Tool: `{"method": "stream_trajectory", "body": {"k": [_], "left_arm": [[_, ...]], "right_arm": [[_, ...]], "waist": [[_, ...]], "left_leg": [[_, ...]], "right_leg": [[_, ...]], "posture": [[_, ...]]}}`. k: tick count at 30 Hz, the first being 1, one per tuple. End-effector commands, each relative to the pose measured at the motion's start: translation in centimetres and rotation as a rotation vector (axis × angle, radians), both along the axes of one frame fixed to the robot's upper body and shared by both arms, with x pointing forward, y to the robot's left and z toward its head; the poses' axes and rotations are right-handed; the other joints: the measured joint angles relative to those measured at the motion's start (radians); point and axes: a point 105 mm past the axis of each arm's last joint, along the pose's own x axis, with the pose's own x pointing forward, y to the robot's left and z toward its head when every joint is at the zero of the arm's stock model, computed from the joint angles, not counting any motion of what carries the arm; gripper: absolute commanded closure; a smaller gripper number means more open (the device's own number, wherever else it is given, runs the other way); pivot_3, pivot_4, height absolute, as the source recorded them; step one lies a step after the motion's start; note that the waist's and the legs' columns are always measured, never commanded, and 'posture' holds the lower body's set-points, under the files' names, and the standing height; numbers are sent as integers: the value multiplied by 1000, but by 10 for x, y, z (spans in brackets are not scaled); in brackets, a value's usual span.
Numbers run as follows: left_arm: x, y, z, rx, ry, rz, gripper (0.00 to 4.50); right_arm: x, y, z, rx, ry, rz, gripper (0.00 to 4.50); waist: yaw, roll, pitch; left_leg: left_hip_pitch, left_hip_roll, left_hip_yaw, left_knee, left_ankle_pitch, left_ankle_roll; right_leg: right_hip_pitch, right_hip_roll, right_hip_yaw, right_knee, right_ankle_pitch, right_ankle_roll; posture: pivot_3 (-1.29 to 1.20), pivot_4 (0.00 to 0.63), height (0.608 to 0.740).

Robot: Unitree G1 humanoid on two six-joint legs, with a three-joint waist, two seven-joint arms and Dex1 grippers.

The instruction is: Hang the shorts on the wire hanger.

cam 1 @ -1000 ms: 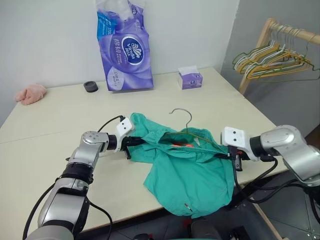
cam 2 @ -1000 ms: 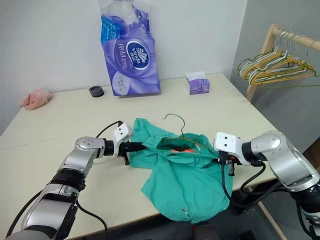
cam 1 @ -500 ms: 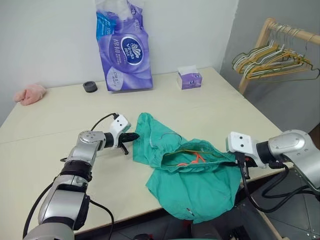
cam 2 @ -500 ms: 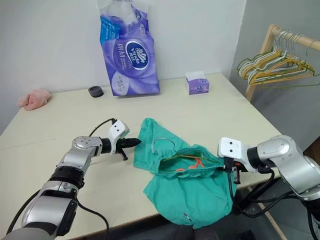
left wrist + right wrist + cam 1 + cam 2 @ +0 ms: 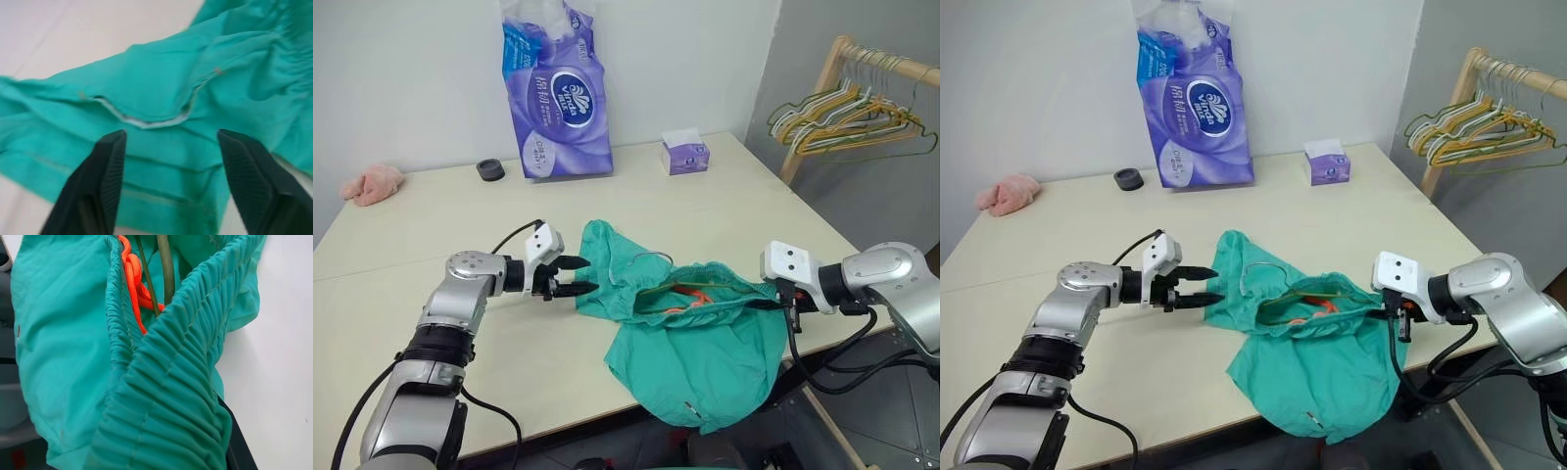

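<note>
The teal-green shorts [image 5: 690, 338] lie crumpled at the near right part of the cream table [image 5: 431, 225], with the lower part of the cloth hanging over the near edge. The gathered waistband gapes open, and an orange drawstring [image 5: 690, 297] shows inside it. The wire hanger [image 5: 164, 269] sits inside the shorts, its thin olive wire running through the waist opening next to the drawstring; a pale loop of wire [image 5: 651, 259] shows on the upper left fold of the cloth.

The left gripper [image 5: 576, 276] hangs just left of the shorts' left edge, its two black fingers [image 5: 105, 181] spread apart and empty, the fabric and the hanger's pale hook lying between and beyond them. The right gripper [image 5: 781, 302] is clamped on the waistband at the shorts' right side, holding that end lifted off the table.

Farther back stand a purple pack of tissue rolls [image 5: 556, 93], a small tissue box [image 5: 685, 154], a black ring-shaped object [image 5: 490, 169] and a pink fluffy cloth [image 5: 372, 182]. To the far right, a wooden rack [image 5: 842, 69] carries bunched coloured hangers [image 5: 847, 122].
</note>
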Motion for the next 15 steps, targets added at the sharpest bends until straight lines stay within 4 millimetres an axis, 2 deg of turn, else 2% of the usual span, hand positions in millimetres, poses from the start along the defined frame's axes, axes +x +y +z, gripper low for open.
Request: {"method": "stream_trajectory", "body": {"k": [1, 6, 11, 15], "left_arm": [[-1, -12, 11, 33, -80, -81, 11], [4, -29, 12, 43, -98, -130, 11], [23, -18, 23, 47, -169, -46, 11], [34, 3, 54, 3, -223, 39, 11]], "right_arm": [[0, 4, 12, 13, -43, 26, 4500], [-1, 6, 11, 21, -39, 29, 4500], [-4, 7, 13, 114, 38, -44, 4500], [-7, 3, 13, 223, 150, -190, 4500]], "waist": [[-1, 0, 0], [1, 0, 0], [-5, 0, 0], [-7, 0, 0]], "left_leg": [[0, 0, 0, 0, 0, 0], [0, 0, 0, 0, 0, 0], [0, 0, 0, 0, 0, 0], [-1, 0, 0, 0, 0, 0]], "right_leg": [[0, 0, 0, 0, 0, 0], [0, 0, 0, 0, 0, 0], [0, 1, 0, 0, 0, 0], [-1, 1, 0, 0, 0, 0]], "posture": [[-262, 0, 740], [-276, 0, 740], [-286, 0, 740], [-292, 0, 740]]}}
